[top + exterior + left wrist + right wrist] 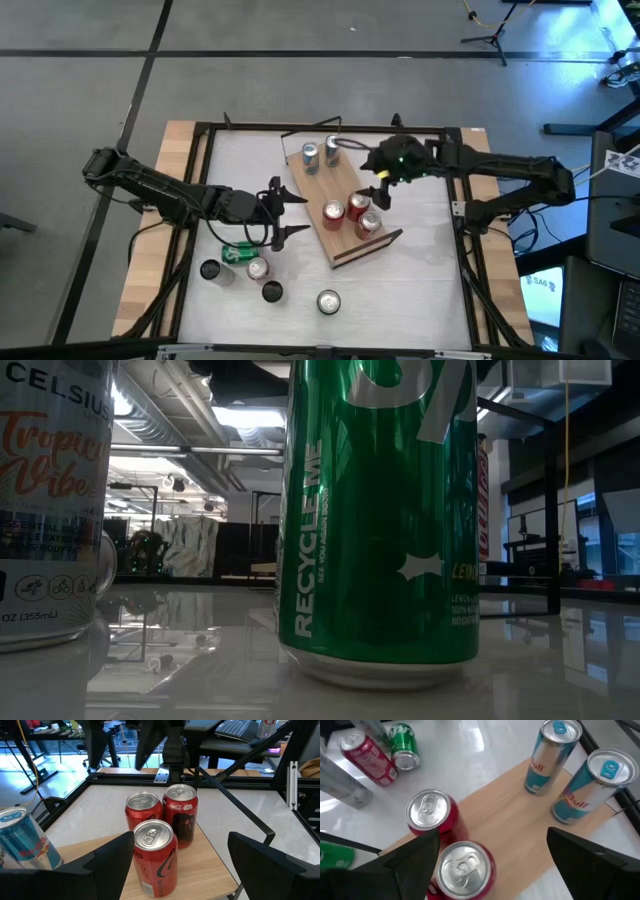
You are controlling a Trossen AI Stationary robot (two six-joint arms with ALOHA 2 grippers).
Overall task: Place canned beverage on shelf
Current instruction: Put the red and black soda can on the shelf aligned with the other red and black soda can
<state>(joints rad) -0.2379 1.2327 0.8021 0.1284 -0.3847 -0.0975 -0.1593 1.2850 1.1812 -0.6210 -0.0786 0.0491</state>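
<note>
So three red aluminium cans [352, 212] stood clustered on the long light-wood shelf [343, 238], probably leaving room; both grippers were wide, empty. Left gripper [287, 212] hovered beside it; right gripper [378, 195] above them.

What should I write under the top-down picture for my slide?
Two robot arms reach toward a wooden shelf holding three red cans and two silver cans.

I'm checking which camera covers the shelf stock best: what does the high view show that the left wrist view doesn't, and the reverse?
Only the high view shows the whole shelf, two silver-blue cans at its far end, the loose cans on the table, and both open grippers, left gripper and right gripper. Only the left wrist view shows the red cans' labels and the room beyond. Both show three red cans on the shelf.
</note>
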